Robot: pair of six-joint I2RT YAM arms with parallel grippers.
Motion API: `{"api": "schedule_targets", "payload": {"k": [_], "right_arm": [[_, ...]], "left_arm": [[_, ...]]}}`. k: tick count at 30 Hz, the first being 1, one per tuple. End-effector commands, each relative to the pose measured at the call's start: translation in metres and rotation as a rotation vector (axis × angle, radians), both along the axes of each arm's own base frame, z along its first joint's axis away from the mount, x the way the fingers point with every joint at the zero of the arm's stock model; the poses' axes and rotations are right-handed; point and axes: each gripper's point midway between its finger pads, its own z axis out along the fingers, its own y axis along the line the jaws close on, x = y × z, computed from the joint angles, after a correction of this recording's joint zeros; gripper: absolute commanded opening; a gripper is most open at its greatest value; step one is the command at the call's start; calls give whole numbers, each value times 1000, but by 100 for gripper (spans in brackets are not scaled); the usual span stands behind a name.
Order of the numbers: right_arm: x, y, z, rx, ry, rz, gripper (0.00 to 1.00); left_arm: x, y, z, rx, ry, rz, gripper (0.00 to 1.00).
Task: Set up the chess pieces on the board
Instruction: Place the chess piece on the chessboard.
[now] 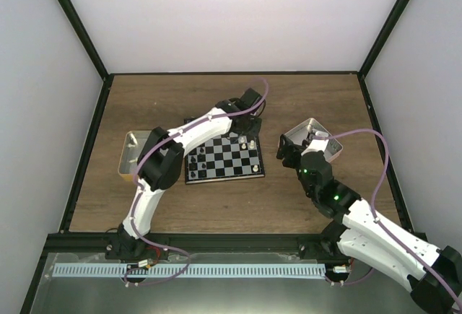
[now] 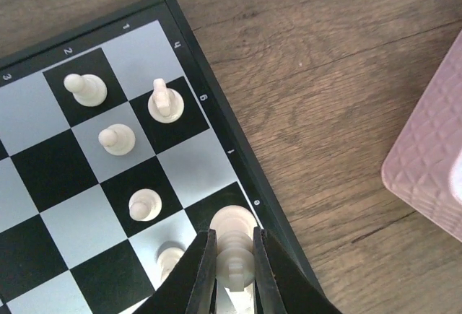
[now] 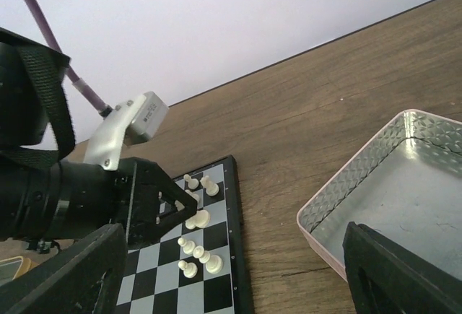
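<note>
The board lies mid-table with black pieces on its left side and cream pieces on its right. My left gripper is shut on a large cream piece whose base rests on a black edge square. Cream pawns and a cream knight stand close by. In the right wrist view the left gripper shows over the board. My right gripper is open and empty, beside the pink tray.
A tan tray sits left of the board, partly under the left arm. The pink tray has a bare metallic floor. Its corner shows at the right of the left wrist view. Black frame posts bound the table.
</note>
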Motion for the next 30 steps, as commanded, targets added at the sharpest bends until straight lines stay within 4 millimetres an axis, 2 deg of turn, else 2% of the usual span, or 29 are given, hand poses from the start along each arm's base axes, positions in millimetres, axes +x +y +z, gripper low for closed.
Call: {"api": "schedule_targets", "payload": {"k": [1,8,16,30], "right_arm": [[1,-6,6,8,-8,-35,84],[2,-4,4,8,-2,-30,84],[3,-2,2,6,2,-27,84],[5,5,2,3,3,0,84]], "left_arm": [[-2,-2,-2,37,20,-22,14],[-4,-11,-14,27,54,-49,14],[-5,-5,-29,66,72,-44,14],[-4,0,-38,99,70,-41,16]]}}
